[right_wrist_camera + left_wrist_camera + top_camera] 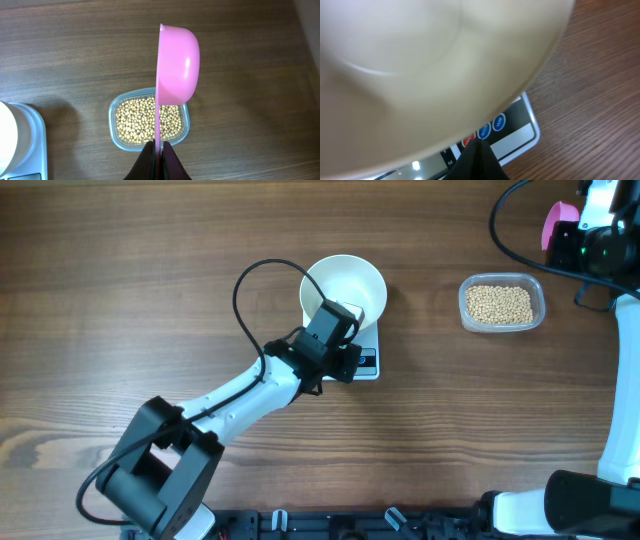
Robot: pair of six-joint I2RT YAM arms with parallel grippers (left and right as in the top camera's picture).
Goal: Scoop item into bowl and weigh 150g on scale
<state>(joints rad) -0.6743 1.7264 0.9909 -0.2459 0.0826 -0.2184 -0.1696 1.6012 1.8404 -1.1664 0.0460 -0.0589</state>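
1. My left gripper (478, 159), fingers pressed together on nothing, sits at the button panel of the scale (368, 364), where the bowl (352, 280) stands empty.
2. My right gripper (157, 150) clamps the pink scoop (177, 65) by its handle, above the beans (142, 120) in the clear tub (113, 107).

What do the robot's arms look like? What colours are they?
Both arms are smooth white tubes joined by chunky black blocks. The left arm has a thin black cable looping beside it. The right arm has black cables too, plus a little green light. The fingers are slim and black.
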